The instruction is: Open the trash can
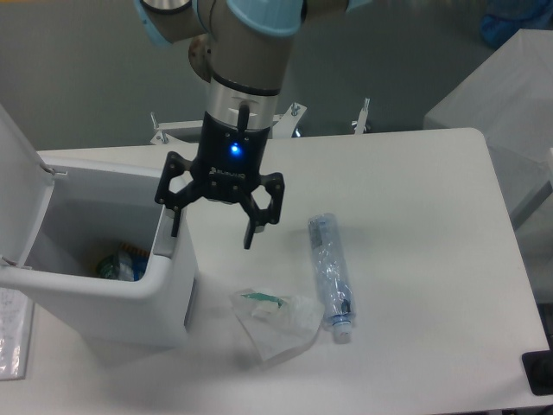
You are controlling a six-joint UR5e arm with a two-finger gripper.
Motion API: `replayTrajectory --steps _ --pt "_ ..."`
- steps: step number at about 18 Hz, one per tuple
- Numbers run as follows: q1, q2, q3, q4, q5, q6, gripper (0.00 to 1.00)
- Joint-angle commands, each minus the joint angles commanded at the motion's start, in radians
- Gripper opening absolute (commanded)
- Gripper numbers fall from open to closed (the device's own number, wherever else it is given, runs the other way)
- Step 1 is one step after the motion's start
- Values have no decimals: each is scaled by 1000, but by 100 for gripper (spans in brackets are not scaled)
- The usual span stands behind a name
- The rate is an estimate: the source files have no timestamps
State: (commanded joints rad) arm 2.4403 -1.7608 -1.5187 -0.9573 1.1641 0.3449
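The trash can (130,298) is a large white boxy bin at the left of the table. Its lid (19,181) stands raised at the far left, so the inside shows, with some coloured rubbish (119,264) at the bottom. My gripper (212,232) hangs just right of the bin's right rim, above the table. Its black fingers point down and stand apart, with nothing between them. One finger (175,220) is close to the bin's right wall.
A crushed clear plastic bottle (332,275) lies on the table right of the gripper. A crumpled clear wrapper (275,318) lies to the right of the bin. A paper sheet (10,333) sits at the left edge. A dark object (539,372) is at the lower right corner.
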Motion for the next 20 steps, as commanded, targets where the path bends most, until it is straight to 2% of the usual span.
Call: replayTrajectory --steps 4,6,8,11,14,17,20 --pt "64 -58 2 3 139 193 100" --pt "147 -121 8 17 160 358 100" --pt "184 -140 21 17 161 466 100" --pt "206 -186 31 11 169 613 100" --pt "209 -233 31 5 273 742 100" --pt "210 -255 21 0 396 845 100" --pt "215 -261 21 -18 434 884 100"
